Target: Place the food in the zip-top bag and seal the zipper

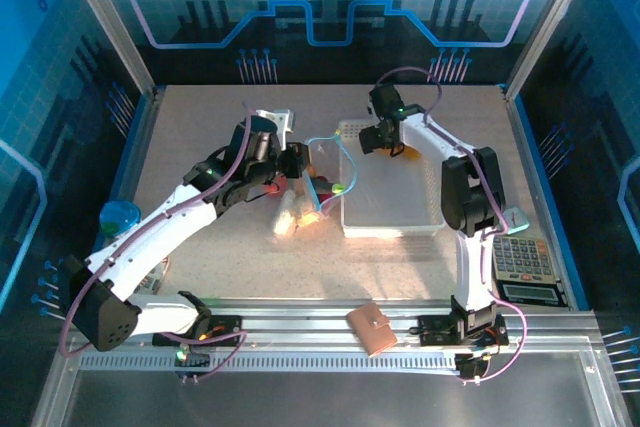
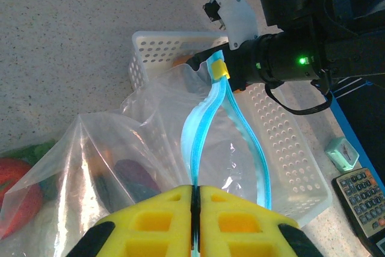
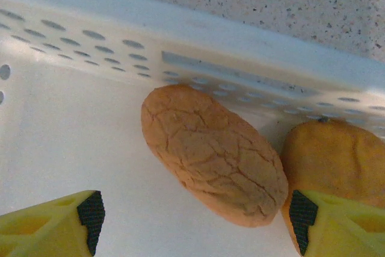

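Our step, as we judge it, is lifting the tan crackled piece [image 3: 213, 151] out of the white perforated basket [image 3: 180, 40]. To do it well, we should lower the right gripper [image 3: 195, 221] until the piece sits squarely between the fingers. They should close across its narrow width, staying off the basket wall just beyond it. The orange piece [image 3: 328, 157] lies right at the right-hand fingertip and touches the tan one, so we should shift slightly left to avoid catching both.

The right gripper stands wide and holds nothing. The left gripper [image 2: 195, 200] is pinched tight on the blue zipper [image 2: 201, 124]. The zip-top bag [image 2: 120, 142] spreads ahead of it, its mouth gaping toward the yellow slider [image 2: 219, 69]. A dark purple piece [image 2: 135, 176] and a red piece [image 2: 15, 191] lie to its left.
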`<control>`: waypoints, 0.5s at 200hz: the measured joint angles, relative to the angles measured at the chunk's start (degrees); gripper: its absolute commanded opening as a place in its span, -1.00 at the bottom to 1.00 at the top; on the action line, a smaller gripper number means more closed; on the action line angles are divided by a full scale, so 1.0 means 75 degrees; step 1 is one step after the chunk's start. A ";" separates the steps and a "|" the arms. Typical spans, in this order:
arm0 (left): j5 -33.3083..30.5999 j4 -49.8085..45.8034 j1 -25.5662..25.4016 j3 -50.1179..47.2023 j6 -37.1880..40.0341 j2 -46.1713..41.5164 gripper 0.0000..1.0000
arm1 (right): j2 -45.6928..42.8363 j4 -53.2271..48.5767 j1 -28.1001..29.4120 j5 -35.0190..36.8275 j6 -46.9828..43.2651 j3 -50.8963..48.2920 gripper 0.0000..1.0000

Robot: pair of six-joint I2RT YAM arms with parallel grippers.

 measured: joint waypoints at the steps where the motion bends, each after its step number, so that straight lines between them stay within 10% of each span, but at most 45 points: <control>1: 0.0003 0.0000 0.0003 0.0003 0.0000 0.0000 -0.79 | 0.0009 0.0003 0.0000 0.0000 0.0000 0.0003 0.65; 100: 0.0061 -0.0003 0.0099 0.0000 0.0000 0.0000 -0.79 | 0.0504 0.0020 0.0000 0.0082 0.0003 0.0146 0.65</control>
